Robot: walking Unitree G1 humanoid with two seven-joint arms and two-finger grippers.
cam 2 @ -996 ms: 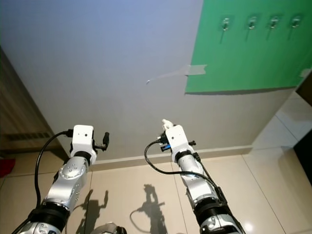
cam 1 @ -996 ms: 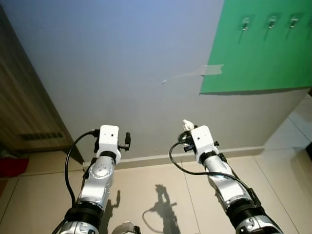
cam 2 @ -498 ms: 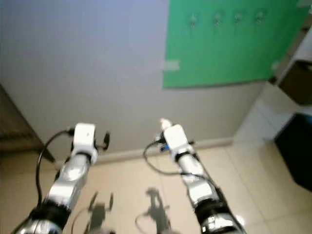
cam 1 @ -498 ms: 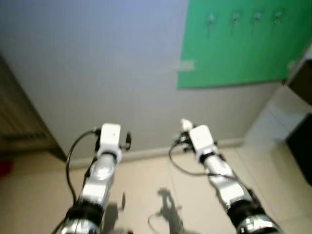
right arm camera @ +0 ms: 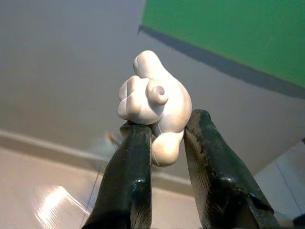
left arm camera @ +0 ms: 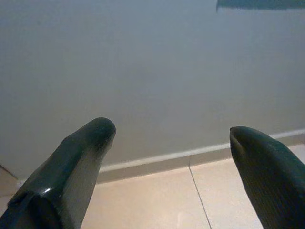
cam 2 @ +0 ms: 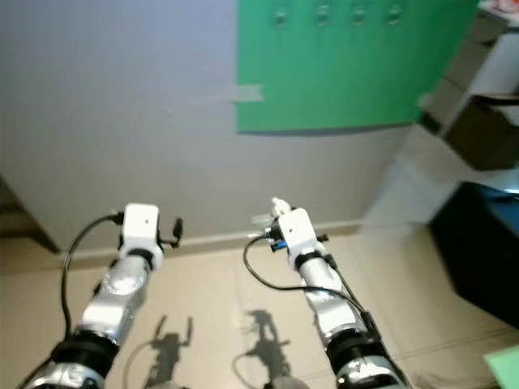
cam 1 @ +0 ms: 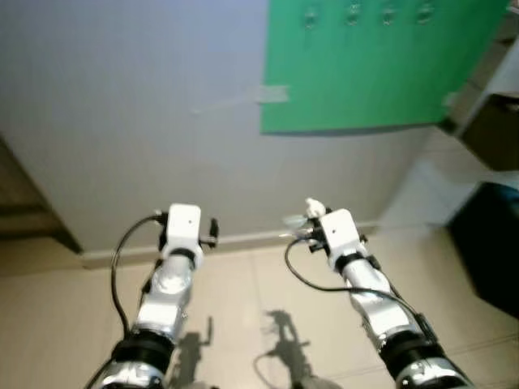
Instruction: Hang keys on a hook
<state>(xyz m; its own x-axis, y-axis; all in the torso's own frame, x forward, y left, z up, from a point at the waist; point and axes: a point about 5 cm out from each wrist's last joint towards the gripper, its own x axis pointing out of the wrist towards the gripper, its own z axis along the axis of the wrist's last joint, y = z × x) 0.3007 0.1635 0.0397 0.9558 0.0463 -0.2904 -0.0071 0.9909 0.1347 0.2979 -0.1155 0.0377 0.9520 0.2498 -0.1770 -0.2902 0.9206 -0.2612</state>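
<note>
My right gripper (right arm camera: 164,136) is shut on a white figurine keychain (right arm camera: 155,102), which pokes out above its two black fingers; the same white charm (cam 1: 313,210) shows at the tip of the right arm. High on the wall a green board (cam 1: 373,65) carries a row of several small metal hooks (cam 1: 353,13) along its top. The hooks are far above and ahead of the right gripper. My left gripper (left arm camera: 171,136) is open with nothing between its fingers, held out toward the grey wall (cam 1: 122,105).
A strip of tape (cam 1: 272,94) sits at the green board's left edge. A pale baseboard (cam 1: 243,238) runs along the tiled floor (cam 1: 243,308). At the right stand a dark cabinet (cam 2: 478,259) and brown boxes (cam 2: 478,121).
The camera has swung to the right: the green board and hooks have shifted left in the picture and furniture has come into view at the right. Both arms hold the same pose.
</note>
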